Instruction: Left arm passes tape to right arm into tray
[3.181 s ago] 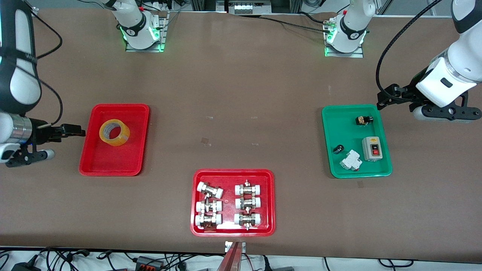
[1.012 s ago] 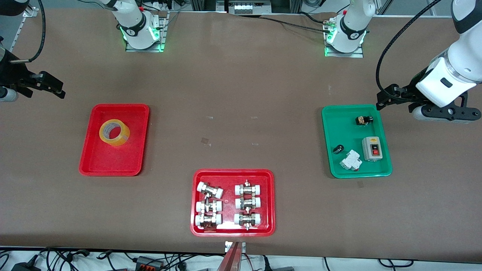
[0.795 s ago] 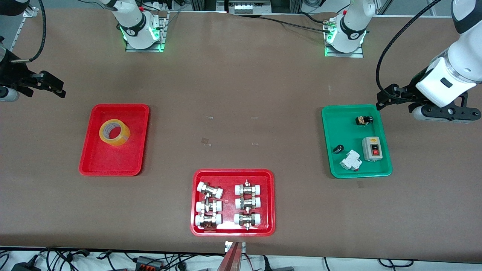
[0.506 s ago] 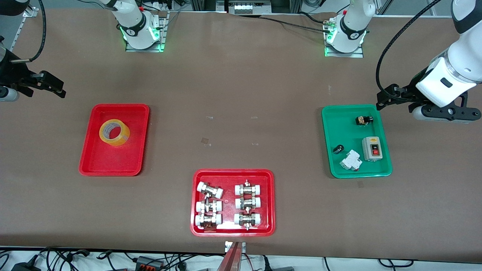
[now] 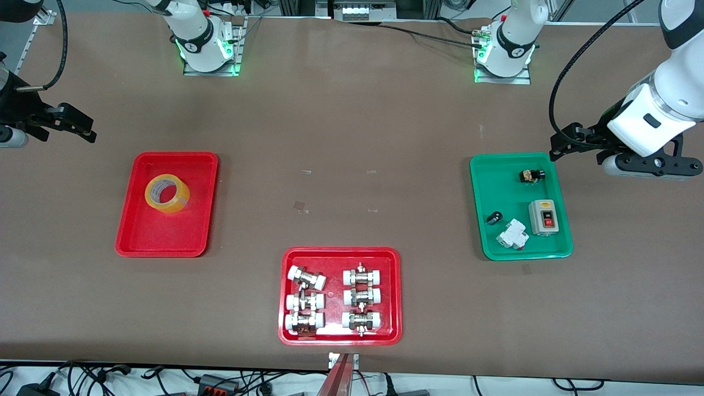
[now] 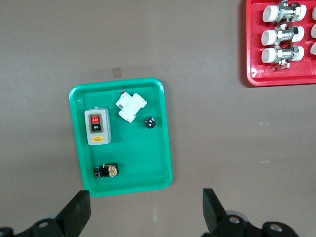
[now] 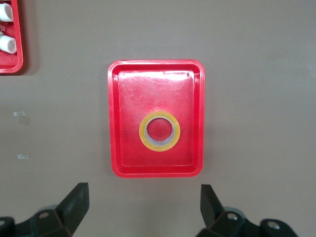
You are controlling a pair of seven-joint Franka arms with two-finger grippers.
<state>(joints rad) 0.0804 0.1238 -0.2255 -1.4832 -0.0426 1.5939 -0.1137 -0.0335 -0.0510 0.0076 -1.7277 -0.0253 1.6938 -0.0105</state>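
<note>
The yellow tape [image 5: 167, 194] lies flat in the plain red tray [image 5: 165, 236] toward the right arm's end of the table. In the right wrist view the tape [image 7: 159, 131] sits in the tray [image 7: 148, 89], well below. My right gripper [image 5: 82, 127] is open and empty, raised over bare table at the right arm's end, apart from the tray; it also shows in the right wrist view [image 7: 143, 202]. My left gripper [image 5: 561, 144] is open and empty, raised over the edge of the green tray [image 5: 506, 192]; it also shows in the left wrist view [image 6: 144, 210]. The left arm waits.
The green tray [image 6: 143, 158] holds a grey switch box [image 5: 543, 217], a white breaker [image 5: 512, 235] and two small black parts. A wider red tray [image 5: 340, 250] with several white-capped metal fittings stands near the front camera's edge of the table.
Since 3.2 s ago the right gripper has risen and drawn away from beside the red tray toward the robots' bases. Nothing has moved in the last second.
</note>
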